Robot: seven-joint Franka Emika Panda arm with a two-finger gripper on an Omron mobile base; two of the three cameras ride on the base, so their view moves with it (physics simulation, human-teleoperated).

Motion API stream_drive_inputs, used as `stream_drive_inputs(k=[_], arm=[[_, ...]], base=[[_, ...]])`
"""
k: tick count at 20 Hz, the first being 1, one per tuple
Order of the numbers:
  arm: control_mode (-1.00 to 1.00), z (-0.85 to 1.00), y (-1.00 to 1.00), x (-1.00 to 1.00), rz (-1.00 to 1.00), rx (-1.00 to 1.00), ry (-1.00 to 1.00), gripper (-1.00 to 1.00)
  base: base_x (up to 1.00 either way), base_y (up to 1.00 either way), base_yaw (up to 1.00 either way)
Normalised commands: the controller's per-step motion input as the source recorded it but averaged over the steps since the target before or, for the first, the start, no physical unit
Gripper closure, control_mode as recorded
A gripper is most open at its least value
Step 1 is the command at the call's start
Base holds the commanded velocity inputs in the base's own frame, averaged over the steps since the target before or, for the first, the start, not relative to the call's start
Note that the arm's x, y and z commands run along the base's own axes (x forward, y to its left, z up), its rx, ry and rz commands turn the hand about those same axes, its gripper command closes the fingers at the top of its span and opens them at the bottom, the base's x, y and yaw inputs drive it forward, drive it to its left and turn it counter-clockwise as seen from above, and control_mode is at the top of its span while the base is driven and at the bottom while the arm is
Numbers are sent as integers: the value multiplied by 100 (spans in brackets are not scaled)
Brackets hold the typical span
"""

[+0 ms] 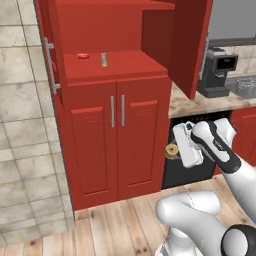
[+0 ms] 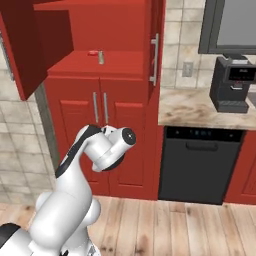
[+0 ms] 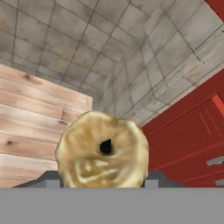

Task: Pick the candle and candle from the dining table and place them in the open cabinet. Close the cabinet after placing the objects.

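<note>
Golden-tan candle (image 3: 101, 148) is clamped between the jaws of the gripper (image 1: 176, 151), held in front of the lower cabinet doors. Grey candle (image 1: 104, 59) is seen upright on the cabinet (image 1: 115, 70) shelf. Fingertips are hidden behind the held candle.

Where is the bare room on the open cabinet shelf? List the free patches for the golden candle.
The gripper holds the golden-tan candle low, in front of the cabinet. On the red inner shelf, the grey candle and small flat red item crowd the left half. The stretch right of the grey candle, toward the open right door, is bare, as is the front edge.
</note>
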Motion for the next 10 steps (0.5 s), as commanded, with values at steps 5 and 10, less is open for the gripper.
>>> stream_drive_inputs(k=[5, 10], arm=[[100, 0, 0, 0, 0, 0, 0, 100], [100, 0, 0, 0, 0, 0, 0, 100]], base=[[60, 62, -7], [86, 46, -2]])
